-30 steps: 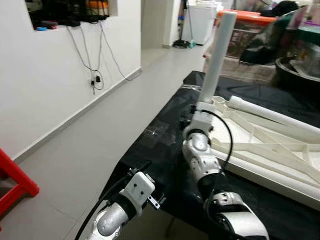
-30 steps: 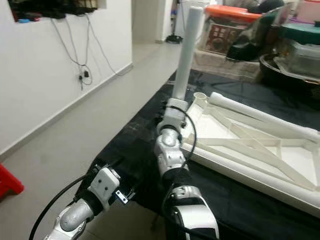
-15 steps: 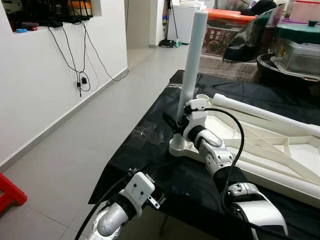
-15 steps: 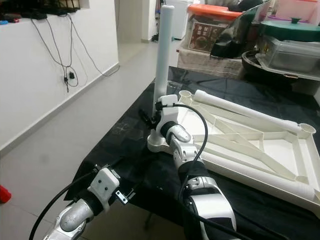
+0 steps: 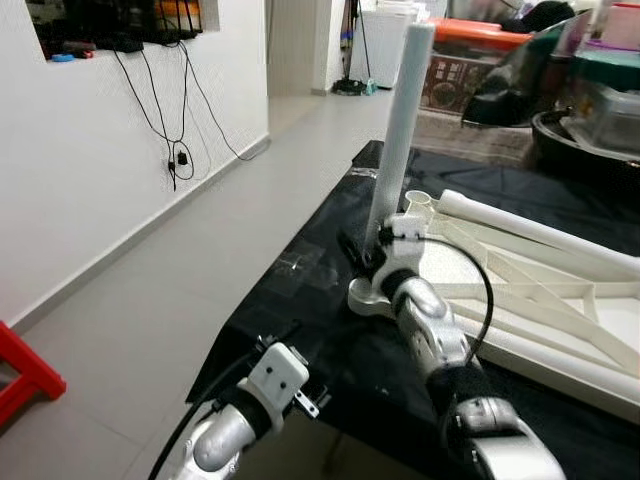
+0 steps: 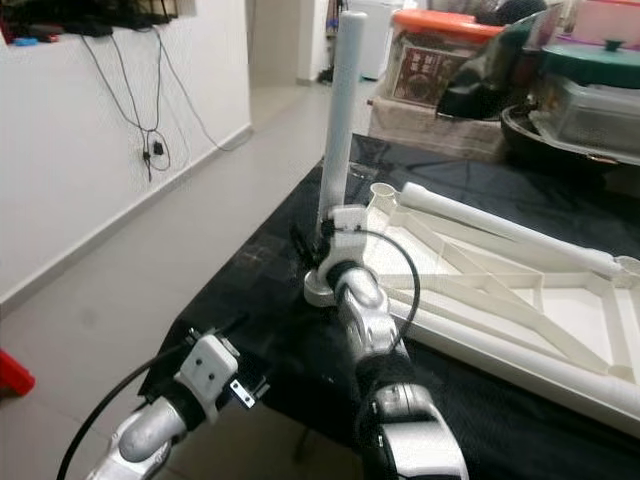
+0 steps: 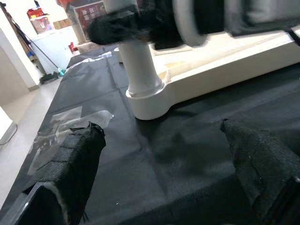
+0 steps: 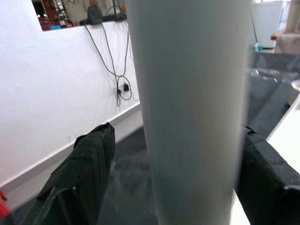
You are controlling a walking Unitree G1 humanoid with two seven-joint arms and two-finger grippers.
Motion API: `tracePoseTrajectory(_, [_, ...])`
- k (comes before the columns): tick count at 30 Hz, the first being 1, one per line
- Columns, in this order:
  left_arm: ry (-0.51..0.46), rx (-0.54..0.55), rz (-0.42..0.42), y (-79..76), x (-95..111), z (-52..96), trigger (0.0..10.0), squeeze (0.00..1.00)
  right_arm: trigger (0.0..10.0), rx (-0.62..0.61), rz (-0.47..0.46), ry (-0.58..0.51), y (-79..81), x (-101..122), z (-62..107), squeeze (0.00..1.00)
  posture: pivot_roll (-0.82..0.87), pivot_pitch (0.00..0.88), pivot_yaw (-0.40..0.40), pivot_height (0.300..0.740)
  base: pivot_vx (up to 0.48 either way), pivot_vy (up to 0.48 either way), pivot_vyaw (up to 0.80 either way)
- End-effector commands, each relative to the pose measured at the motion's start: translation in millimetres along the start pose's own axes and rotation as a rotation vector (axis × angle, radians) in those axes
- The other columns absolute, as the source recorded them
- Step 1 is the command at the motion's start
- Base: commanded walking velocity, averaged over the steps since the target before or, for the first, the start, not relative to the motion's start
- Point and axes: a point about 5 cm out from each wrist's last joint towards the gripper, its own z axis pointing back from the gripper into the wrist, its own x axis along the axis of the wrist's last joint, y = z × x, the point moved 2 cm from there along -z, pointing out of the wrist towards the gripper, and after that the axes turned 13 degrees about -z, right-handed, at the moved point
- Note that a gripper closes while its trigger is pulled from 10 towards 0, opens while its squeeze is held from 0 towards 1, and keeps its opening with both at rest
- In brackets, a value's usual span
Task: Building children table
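Note:
A white table leg (image 5: 400,130) stands upright in the corner socket (image 5: 368,297) of the upside-down white table top (image 5: 545,300). The top lies on a black-covered table (image 5: 300,285). My right gripper (image 5: 367,255) is at the leg's lower end, just above the socket. In the right wrist view the leg (image 8: 192,108) stands between the fingers (image 8: 91,164), and a gap shows on one side, so the gripper is open. My left gripper (image 7: 161,131) hangs open above the table's near edge, facing the socket (image 7: 145,101).
A white tube (image 5: 540,232) lies along the far side of the table top. Storage bins and lidded tubs (image 5: 590,90) crowd the back right. A white wall with dangling cables (image 5: 180,110) runs along the left, above grey floor. A red stool (image 5: 25,365) stands at the lower left.
A second ago the leg leaned, with its foot hidden behind my right wrist. Half a second ago it was upright in the corner socket, and it stays there. The head camera has shifted.

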Motion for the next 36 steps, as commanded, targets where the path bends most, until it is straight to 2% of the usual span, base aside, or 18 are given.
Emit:
tracePoseTrajectory(1, [0.009,-0.011,0.004,-1.4,-1.5,0.9,10.0,0.0,10.0,-0.012,0.014,-0.029,-0.6,4.9,6.7,0.0,0.17,0.0,-0.071,0.74,0.0,0.0,0.0])
tracePoseTrajectory(3, [0.01,-0.01,0.004,-0.9,-1.8,1.1,10.0,0.0,10.0,-0.058,0.028,-0.052,-6.0,1.3,20.5,0.0,0.17,0.0,-0.068,0.74,0.0,0.0,0.0])
tracePoseTrajectory(8, [0.012,-0.009,0.004,-0.4,-2.3,1.3,10.0,0.0,10.0,-0.131,0.053,-0.092,-12.4,-0.1,39.9,0.0,0.16,0.0,-0.066,0.74,0.0,0.0,0.0])
tracePoseTrajectory(9, [0.012,-0.009,0.004,-0.4,-2.3,1.3,10.0,0.0,10.0,-0.131,0.053,-0.092,-12.4,-0.1,39.9,0.0,0.16,0.0,-0.066,0.74,0.0,0.0,0.0])
tracePoseTrajectory(13, [0.039,0.011,0.021,2.4,-6.1,0.5,10.0,0.0,10.0,-0.189,0.094,-0.065,-11.8,-12.2,62.8,0.0,0.15,0.0,-0.056,0.74,0.0,0.0,-0.2])
tracePoseTrajectory(16, [0.052,0.023,0.029,4.2,-7.9,0.2,10.0,0.0,10.0,-0.212,0.102,-0.045,-10.9,-17.4,68.7,0.0,0.15,0.0,-0.056,0.74,0.0,0.0,-0.8])
tracePoseTrajectory(21, [0.093,0.048,0.04,8.0,-13.6,-0.5,10.0,0.0,10.0,-0.232,0.15,-0.04,-7.7,-18.9,70.8,0.0,0.15,0.0,-0.056,0.74,0.0,0.0,-0.79])
tracePoseTrajectory(25, [0.106,0.057,0.048,9.7,-15.8,-0.5,10.0,0.0,10.0,-0.229,0.143,-0.029,-5.9,-21.0,70.6,0.0,0.15,0.0,-0.06,0.74,0.0,-0.289,-0.78])
tracePoseTrajectory(36, [0.127,0.048,0.046,8.0,-17.7,-0.9,10.0,0.0,10.0,-0.235,0.155,-0.006,-2.9,-23.4,72.3,0.0,0.15,0.0,-0.06,0.74,0.0,-0.46,0.0])
